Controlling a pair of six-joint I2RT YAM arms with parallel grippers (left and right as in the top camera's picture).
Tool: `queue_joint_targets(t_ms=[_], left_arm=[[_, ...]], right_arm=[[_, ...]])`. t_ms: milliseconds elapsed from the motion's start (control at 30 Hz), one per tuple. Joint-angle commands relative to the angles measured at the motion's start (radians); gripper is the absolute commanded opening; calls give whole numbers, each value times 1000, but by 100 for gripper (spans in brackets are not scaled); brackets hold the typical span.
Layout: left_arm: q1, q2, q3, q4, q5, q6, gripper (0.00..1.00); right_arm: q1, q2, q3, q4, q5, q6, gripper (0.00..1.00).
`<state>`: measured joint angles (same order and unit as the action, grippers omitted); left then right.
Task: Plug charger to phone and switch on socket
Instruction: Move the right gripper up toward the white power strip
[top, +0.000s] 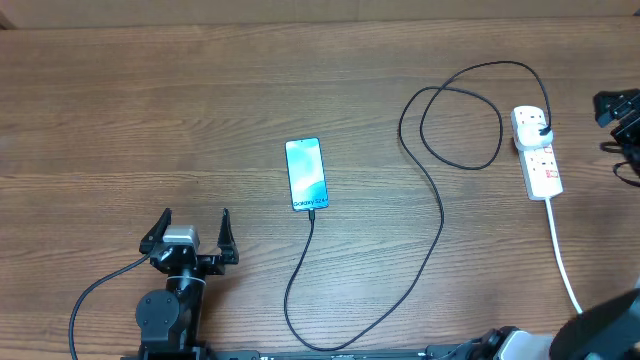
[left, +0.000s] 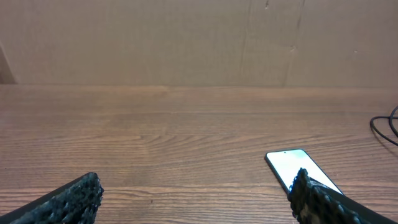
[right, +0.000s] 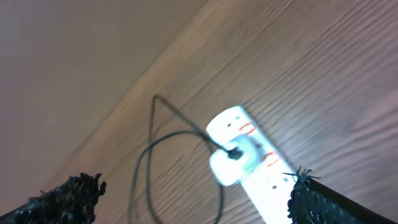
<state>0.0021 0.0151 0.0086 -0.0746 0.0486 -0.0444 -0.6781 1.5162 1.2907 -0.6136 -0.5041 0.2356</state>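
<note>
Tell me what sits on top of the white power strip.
A white plug sits in the far-end outlet of the power strip, its thin black cable looping away. The plug's pins are hidden inside the outlet.

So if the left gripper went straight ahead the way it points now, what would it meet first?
Probably nothing: ahead of the left gripper is bare table up to the far wall. The phone lies off to its right.

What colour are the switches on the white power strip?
Red: the small red switches show best in the right wrist view.
</note>
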Motion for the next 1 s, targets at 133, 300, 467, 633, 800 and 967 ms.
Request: queue_joint_targets(t_ms=[133, 300, 467, 633, 800, 967], left_arm=[[6, -11, -4, -2, -4, 23, 100], [6, -11, -4, -2, -4, 23, 100], [6, -11, -4, -2, -4, 23, 100], [6, -11, -4, -2, -4, 23, 99], [6, -11, -4, -2, -4, 23, 100], [6, -11, -4, -2, -4, 23, 100]], right_arm=[[14, 64, 34, 78, -178, 2, 100], [16, 71, 34, 119, -141, 9, 100], [17, 137, 34, 131, -66, 60, 100], [17, 221, 34, 158, -66, 60, 100], [23, 298, 34, 171, -66, 52, 100], [61, 343, 34, 179, -65, 46, 100]])
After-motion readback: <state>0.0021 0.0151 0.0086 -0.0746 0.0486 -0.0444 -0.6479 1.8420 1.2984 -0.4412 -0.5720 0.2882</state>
